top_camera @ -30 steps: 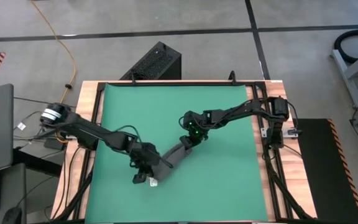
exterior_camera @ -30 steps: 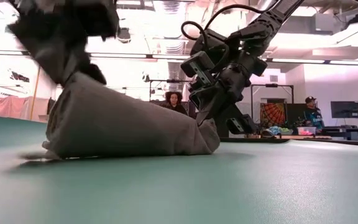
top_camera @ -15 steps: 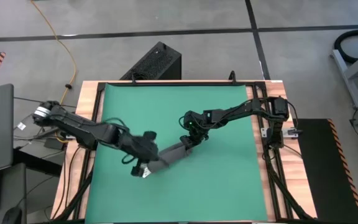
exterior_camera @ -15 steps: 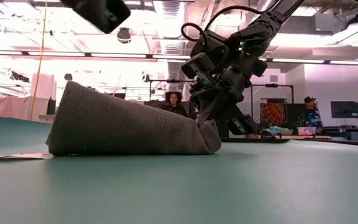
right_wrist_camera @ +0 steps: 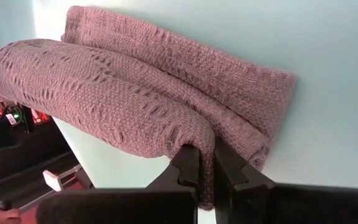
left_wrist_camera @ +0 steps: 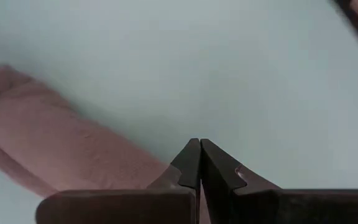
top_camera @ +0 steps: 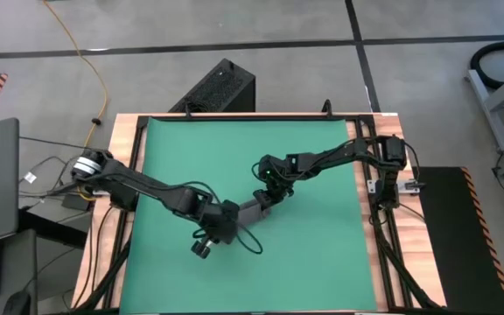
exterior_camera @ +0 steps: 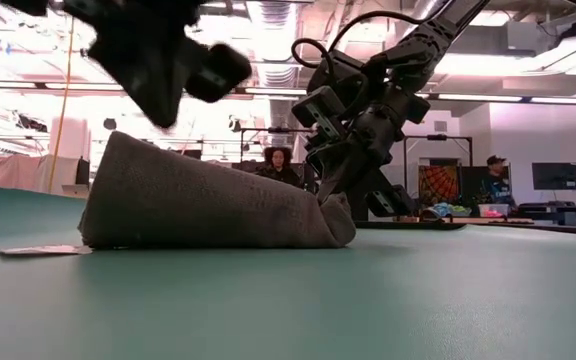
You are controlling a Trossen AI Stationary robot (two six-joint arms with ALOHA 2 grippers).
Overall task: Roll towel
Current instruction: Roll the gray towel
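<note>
We see the towel (top_camera: 250, 210) lying as a loose roll near the middle of the green mat (top_camera: 313, 262), running aslant between the two arms. From above, most of it is covered by the arms, so only a short grey stretch shows; the low view gives its shape better, a wedge that stands tall at one end and tapers toward the other (exterior_camera: 208, 205). The right gripper (top_camera: 269, 194) is at the narrow end, its fingers (right_wrist_camera: 188, 165) pinching a fold of the cloth's edge, with the fabric bulging over and between them in the right wrist view. The left gripper (top_camera: 220, 225) hangs over the wide end, lifted clear of the cloth, and in the low view its body is blurred and partly cut off at the frame's top (exterior_camera: 158, 55). Its fingers (left_wrist_camera: 191, 165) are pressed together with nothing between them. A thin pale scrap lies flat on the mat just beside the tall end (exterior_camera: 43, 250); we cannot tell whether it is the towel's tag. Two people (exterior_camera: 280, 160) show dimly in the room beyond.
</note>
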